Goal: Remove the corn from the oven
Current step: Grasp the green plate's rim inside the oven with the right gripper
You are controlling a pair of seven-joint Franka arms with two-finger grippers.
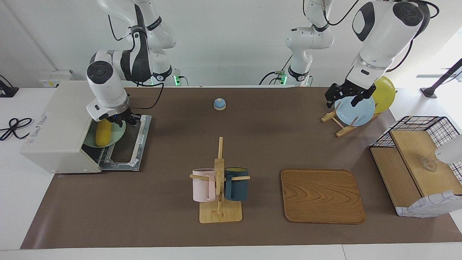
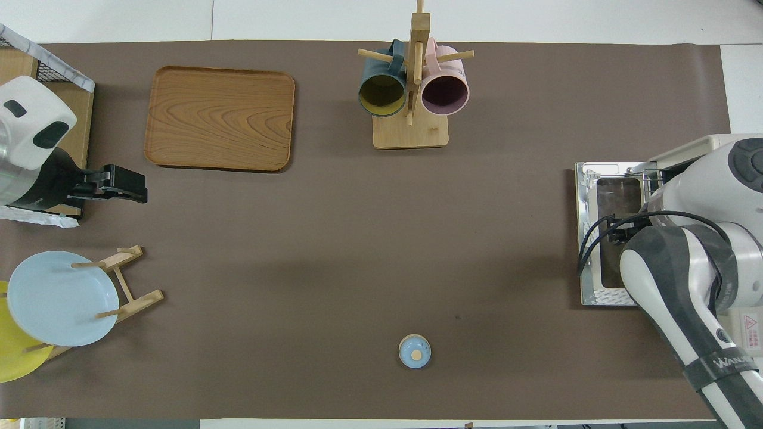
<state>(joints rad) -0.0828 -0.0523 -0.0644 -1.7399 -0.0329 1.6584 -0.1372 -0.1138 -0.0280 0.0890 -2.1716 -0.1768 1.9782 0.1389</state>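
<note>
The off-white oven [image 1: 57, 126] stands at the right arm's end of the table, its glass door [image 1: 139, 144] dropped flat open. The yellow corn [image 1: 103, 132] lies on a pale green plate [image 1: 119, 134] that sits on the wire rack in the oven's mouth. My right gripper [image 1: 126, 121] is down at the plate's rim beside the corn; its grip does not show. In the overhead view the right arm covers the corn, and only the oven [image 2: 685, 156] and its door [image 2: 608, 238] show. My left gripper [image 1: 344, 95] waits open above the table between the plate rack and the wooden tray, holding nothing.
A mug tree [image 1: 220, 184] with a pink and a dark blue mug stands mid-table, beside a wooden tray [image 1: 321, 195]. A small blue knobbed lid [image 1: 219, 104] lies nearer the robots. A rack holds a blue plate [image 1: 355, 110] and a yellow plate [image 1: 386, 94]. A wire shelf [image 1: 418, 162] is at the left arm's end.
</note>
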